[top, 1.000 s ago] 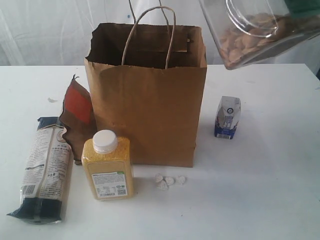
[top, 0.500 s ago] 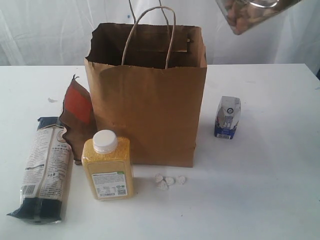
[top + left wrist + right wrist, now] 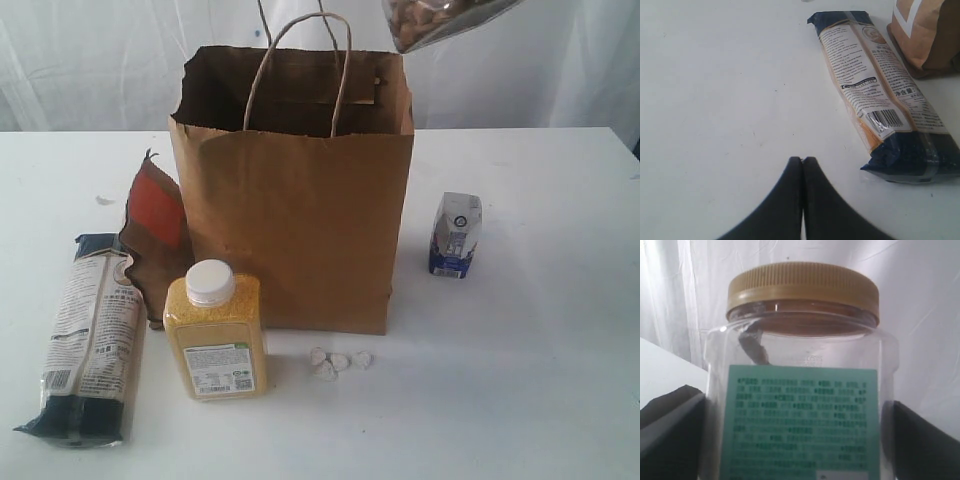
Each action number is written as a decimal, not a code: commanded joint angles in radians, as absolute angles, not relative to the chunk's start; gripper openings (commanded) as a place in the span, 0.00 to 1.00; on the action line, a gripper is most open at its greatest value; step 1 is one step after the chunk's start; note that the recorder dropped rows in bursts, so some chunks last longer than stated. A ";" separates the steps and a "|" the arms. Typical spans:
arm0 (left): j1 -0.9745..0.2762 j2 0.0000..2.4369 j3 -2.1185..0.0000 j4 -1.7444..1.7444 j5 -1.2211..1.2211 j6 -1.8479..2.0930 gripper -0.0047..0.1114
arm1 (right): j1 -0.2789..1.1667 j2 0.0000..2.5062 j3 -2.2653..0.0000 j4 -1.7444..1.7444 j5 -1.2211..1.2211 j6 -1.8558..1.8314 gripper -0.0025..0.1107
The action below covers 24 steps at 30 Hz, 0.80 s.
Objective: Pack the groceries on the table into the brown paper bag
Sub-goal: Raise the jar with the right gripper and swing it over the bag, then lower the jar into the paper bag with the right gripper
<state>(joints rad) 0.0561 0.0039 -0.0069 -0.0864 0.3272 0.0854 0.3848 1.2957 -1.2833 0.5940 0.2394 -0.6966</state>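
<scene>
1. The gold-lidded clear jar [image 3: 801, 365] is clamped in the right gripper [image 3: 797, 440], high above the brown paper bag [image 3: 295, 230].
2. The left gripper [image 3: 802, 162] is pressed together, near the long noodle packet [image 3: 875, 95].

A white curtain [image 3: 90, 60] is seen hung across the whole back of the scene in the exterior view, gathered in soft vertical folds. The same pale, creased fabric is shown in the right wrist view. A small dark shape [image 3: 637, 148] is cut off at the right edge and cannot be identified.
</scene>
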 commanded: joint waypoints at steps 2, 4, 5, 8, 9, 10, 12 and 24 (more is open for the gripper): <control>0.056 0.000 0.000 -0.091 0.333 0.085 0.04 | 0.445 1.309 -1.296 0.617 0.199 -0.707 0.07; 0.056 0.000 0.000 -0.091 0.333 0.085 0.04 | 0.462 1.311 -1.296 0.617 0.196 -0.710 0.07; 0.056 0.000 0.000 -0.091 0.333 0.085 0.04 | 0.470 1.311 -1.296 0.617 0.195 -0.726 0.07; 0.056 0.000 0.000 -0.091 0.333 0.085 0.04 | 0.492 1.311 -1.296 0.617 0.192 -0.725 0.07; 0.056 0.000 0.000 -0.091 0.333 0.085 0.04 | 0.498 1.313 -1.296 0.617 0.190 -0.725 0.07; 0.056 0.000 0.000 -0.091 0.333 0.085 0.04 | 0.500 1.317 -1.296 0.617 0.188 -0.725 0.07; 0.056 0.000 0.000 -0.091 0.333 0.085 0.04 | 0.509 1.328 -1.296 0.617 0.178 -0.725 0.07; 0.056 0.000 0.000 -0.091 0.333 0.085 0.04 | 0.534 1.401 -1.296 0.658 0.153 -0.725 0.07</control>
<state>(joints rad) 0.0561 0.0039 -0.0069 -0.0864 0.3272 0.0854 0.5246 1.4025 -1.2833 0.6478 0.1979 -0.7171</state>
